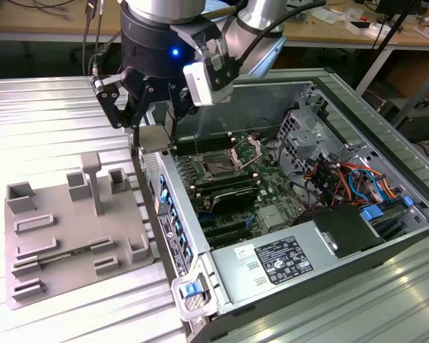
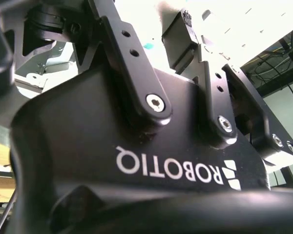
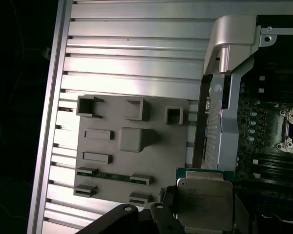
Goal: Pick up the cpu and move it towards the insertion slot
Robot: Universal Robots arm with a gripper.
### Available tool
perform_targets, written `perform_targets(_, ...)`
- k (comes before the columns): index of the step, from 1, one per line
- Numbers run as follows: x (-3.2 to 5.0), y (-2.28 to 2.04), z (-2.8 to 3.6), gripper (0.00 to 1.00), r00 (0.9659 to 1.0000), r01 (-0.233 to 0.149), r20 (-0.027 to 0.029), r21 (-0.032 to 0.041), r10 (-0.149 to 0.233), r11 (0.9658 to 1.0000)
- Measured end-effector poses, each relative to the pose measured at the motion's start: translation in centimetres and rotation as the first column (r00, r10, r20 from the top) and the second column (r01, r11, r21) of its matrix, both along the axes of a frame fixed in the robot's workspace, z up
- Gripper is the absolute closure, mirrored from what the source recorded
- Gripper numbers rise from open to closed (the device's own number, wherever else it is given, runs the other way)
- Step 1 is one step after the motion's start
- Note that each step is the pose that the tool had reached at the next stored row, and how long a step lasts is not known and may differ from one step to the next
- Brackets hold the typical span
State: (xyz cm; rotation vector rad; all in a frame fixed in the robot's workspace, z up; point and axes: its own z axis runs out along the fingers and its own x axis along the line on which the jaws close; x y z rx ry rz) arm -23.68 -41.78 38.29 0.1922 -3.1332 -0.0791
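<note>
The open computer case (image 1: 329,236) lies on the ribbed metal table (image 1: 43,121), with my arm hanging over its edge on the exterior view's left. On the table beside the case, further to that left, sits the grey plastic tray (image 1: 71,236) with its raised blocks.

Inside the case, on the motherboard (image 1: 272,193), the insertion slot (image 1: 219,169) shows as a square socket with a dark centre and a silver frame, its cover plate (image 1: 247,151) swung up just beside it. From my gripper (image 1: 151,136) the slot lies toward the exterior view's right and a little lower, near but clearly apart, with the case wall between us.

My fingers are clamped on the cpu (image 1: 151,138), which I carry above the case edge, clear of both tray and board. In the first wrist view the cpu (image 3: 205,204) lies flat, metal top facing the camera. Being square, it has no long axis; its edges look roughly parallel to the case wall, though I cannot tell its corner marking.
</note>
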Motion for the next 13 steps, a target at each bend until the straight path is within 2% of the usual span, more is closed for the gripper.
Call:
perform_targets(5, 0.44, 0.0, -0.01, 0.45, 1.0, 0.0, 0.0, 0.0, 0.0, 1.0)
perform_targets(7, 1.67, 0.0, -0.03, 0.45, 1.0, 0.0, 0.0, 0.0, 0.0, 1.0)
perform_targets(8, 2.0, 0.0, -0.04, 0.45, 1.0, 0.0, 0.0001, 0.0, 0.0, 1.0)
perform_targets(13, 2.63, 0.0, -0.05, 0.45, 1.0, 0.0, 0.0, 0.0, 0.0, 1.0)
